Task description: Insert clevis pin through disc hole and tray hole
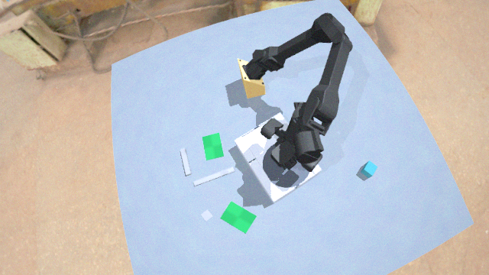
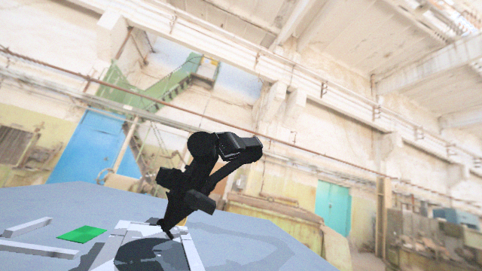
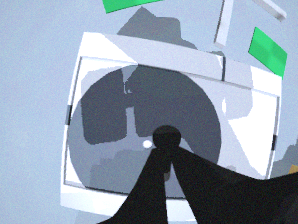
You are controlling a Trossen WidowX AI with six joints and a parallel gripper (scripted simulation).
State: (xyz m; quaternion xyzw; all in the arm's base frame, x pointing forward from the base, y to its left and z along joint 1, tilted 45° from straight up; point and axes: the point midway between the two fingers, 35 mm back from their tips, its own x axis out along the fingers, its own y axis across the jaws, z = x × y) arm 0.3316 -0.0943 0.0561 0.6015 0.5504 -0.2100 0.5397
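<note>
The disc (image 1: 268, 165) (image 2: 129, 254) (image 3: 192, 95) looks dark grey and lies flat inside the white rimmed tray (image 1: 255, 170) (image 3: 150, 54). A small bright spot, the disc's hole (image 3: 147, 144), shows near its middle. My gripper (image 2: 164, 226) (image 3: 164, 152) is shut on the pin above the tray. The pin's dark round head (image 3: 166, 137) shows at the fingertips in the wrist view, a little right of the hole. A thin dark end sticks out below the fingertips in the exterior view. The arm covers part of the tray and disc in the top view. The tray's pin hole cannot be made out.
Two green patches (image 1: 212, 147) (image 1: 238, 217), two pale bars (image 1: 185, 162) (image 1: 214, 176) and a small white square (image 1: 206, 215) lie left of the tray. A cyan cube (image 1: 369, 169) is to the right. A yellow block (image 1: 255, 90) stands under the arm's far end.
</note>
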